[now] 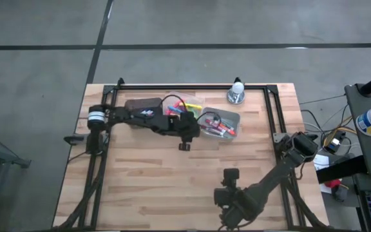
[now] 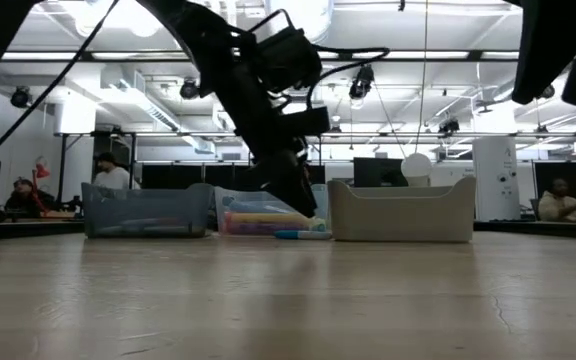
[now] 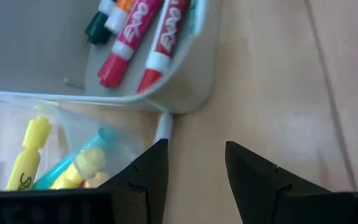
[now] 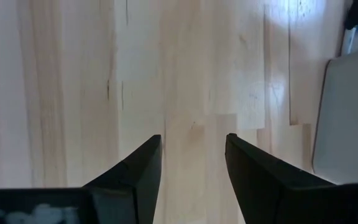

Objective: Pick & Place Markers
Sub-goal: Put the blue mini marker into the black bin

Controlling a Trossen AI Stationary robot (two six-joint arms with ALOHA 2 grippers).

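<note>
My left gripper (image 1: 187, 132) (image 3: 194, 152) is open and hangs low over the table at the near side of the bins (image 2: 293, 190). Past its fingers stand a grey bin (image 3: 185, 93) holding red-capped white markers (image 3: 129, 43) and a clear bin (image 3: 17, 118) with neon yellow markers (image 3: 30, 152). One white marker (image 3: 164, 126) lies on the wood by the grey bin's corner, its near end hidden behind one finger; the low view shows its blue cap (image 2: 303, 235). My right gripper (image 1: 229, 175) (image 4: 194, 146) is open over bare wood near the table's near edge.
A bluish see-through bin (image 1: 143, 105) stands left of the clear bin (image 1: 187, 105) and grey bin (image 1: 221, 122) along the far side. A small round metal object with a white top (image 1: 237, 94) sits at the far edge. A black frame (image 1: 272, 116) borders the table; people sit in the room behind.
</note>
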